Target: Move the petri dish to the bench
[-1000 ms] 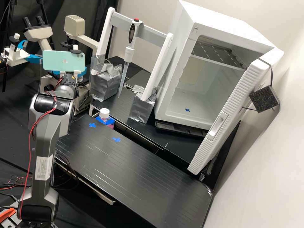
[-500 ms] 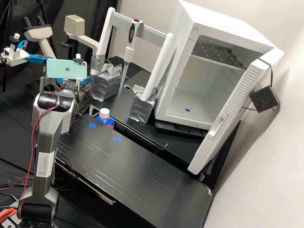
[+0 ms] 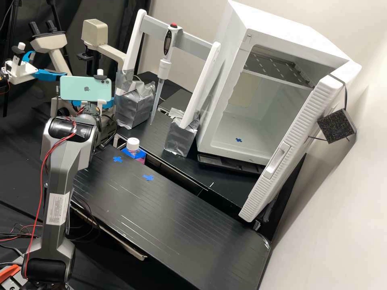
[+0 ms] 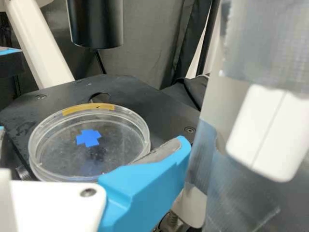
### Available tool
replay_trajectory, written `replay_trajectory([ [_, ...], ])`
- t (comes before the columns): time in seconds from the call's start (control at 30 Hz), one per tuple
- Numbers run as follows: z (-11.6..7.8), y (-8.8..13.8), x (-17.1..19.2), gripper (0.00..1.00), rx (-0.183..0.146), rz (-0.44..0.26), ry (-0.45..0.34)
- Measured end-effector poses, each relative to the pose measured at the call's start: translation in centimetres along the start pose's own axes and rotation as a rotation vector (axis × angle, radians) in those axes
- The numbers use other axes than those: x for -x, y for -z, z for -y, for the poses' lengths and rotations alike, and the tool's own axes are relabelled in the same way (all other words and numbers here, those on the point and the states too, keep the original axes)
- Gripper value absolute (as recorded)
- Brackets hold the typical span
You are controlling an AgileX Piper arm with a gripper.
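Observation:
In the high view my gripper (image 3: 108,103) is mostly behind the mint phone on the wrist, at the microscope, with some blue showing. The wrist view has the clear round petri dish (image 4: 53,157) lying flat on the black microscope stage (image 4: 166,113), a strip of yellow tape on its rim and a blue cross showing within its outline. My gripper (image 4: 91,145) is shut there. One finger overlaps the dish's rim in the picture; whether it touches cannot be told. The black bench (image 3: 173,225) has two blue tape crosses.
A pink bottle (image 3: 133,146) with a white cap stands at the bench's back edge. Behind are a pipette (image 3: 164,66) on a white stand with silver-taped feet and a white incubator (image 3: 258,121), door wide open. A second arm's blue finger (image 3: 49,75) is at the left.
Between the first and second frames my wrist and phone went lower and slightly right in the high view. Since then they have shifted only a little to the right.

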Motion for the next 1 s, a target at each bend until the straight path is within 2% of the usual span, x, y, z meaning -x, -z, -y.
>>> replay_trajectory([
  [0.33, -0.14, -0.37, 0.15, 0.00, -0.004, -0.014, -0.019],
  [0.57, -0.06, -0.30, 0.15, 0.00, 0.017, -0.021, -0.011],
  [0.63, -0.06, -0.30, 0.15, 0.00, 0.013, -0.021, -0.010],
  [0.9, 0.02, -0.14, 0.15, 0.00, 0.049, -0.039, -0.002],
  [1.0, 0.03, -0.10, 0.16, 0.00, 0.053, -0.043, -0.002],
])
